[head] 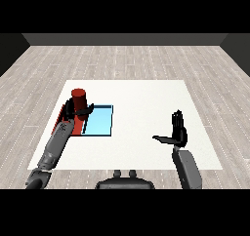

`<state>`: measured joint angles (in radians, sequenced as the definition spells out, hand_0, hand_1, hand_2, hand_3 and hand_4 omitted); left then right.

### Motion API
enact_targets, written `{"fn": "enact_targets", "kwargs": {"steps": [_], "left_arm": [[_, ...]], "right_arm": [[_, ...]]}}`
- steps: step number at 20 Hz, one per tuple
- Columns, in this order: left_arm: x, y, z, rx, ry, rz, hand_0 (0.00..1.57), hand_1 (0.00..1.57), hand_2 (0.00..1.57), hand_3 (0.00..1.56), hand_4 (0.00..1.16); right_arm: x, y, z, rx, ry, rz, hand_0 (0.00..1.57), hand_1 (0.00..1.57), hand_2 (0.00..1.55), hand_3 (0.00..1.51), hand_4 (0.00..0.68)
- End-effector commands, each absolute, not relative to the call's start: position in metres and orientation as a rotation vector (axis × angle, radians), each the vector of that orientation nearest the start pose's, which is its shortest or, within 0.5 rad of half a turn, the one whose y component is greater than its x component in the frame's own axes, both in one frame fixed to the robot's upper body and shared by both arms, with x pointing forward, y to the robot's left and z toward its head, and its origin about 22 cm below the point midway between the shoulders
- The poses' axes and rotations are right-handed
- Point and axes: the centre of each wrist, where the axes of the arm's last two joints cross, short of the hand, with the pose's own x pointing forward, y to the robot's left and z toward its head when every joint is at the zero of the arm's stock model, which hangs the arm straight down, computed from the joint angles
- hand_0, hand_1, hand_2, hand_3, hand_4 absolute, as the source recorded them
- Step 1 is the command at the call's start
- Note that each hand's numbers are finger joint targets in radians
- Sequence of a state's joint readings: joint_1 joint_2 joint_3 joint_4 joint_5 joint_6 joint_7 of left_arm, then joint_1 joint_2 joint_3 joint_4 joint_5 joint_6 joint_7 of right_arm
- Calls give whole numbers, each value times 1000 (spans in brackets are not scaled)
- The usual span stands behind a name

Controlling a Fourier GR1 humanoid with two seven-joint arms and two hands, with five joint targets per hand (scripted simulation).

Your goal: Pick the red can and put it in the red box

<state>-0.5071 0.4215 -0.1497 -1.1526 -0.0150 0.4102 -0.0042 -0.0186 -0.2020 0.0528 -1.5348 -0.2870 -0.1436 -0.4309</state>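
Note:
The red can (pixel 78 99) stands upright over the red tray (pixel 63 115) at the table's left. My left hand (pixel 77 112) is curled round the can's lower part, thumb reaching right towards the blue tray. Most of the red tray is hidden behind my left forearm and the can. I cannot tell whether the can rests on the tray or hangs just above it. My right hand (pixel 178 130) hovers over the table's right side, far from the can, fingers straight up and thumb out to the left, holding nothing.
The light blue tray (pixel 100 121) lies right beside the red tray, on its right. The white table (pixel 141 103) spreads out between the trays and my right hand. Grey wood floor surrounds the table.

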Motion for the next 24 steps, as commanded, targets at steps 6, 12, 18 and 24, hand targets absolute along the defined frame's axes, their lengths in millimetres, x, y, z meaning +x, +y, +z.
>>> {"fn": "enact_targets", "kwargs": {"steps": [6,12,18,24], "left_arm": [[362,354,6,750,-1389,-112,1571,1571,1566,1485,1091],[354,372,-26,885,-1167,-125,1395,1395,1435,1432,1046],[356,372,-33,911,-998,-117,635,635,668,139,684],[339,385,-46,779,-963,-139,714,714,696,0,505]], "right_arm": [[252,-265,1,-70,-1984,-106,0,0,0,0,0],[263,-264,10,-54,-2021,-92,0,0,0,0,0],[243,-263,-1,-64,-2072,-71,0,0,0,0,0],[254,-274,16,-41,-2105,-86,0,0,0,0,0]]}}
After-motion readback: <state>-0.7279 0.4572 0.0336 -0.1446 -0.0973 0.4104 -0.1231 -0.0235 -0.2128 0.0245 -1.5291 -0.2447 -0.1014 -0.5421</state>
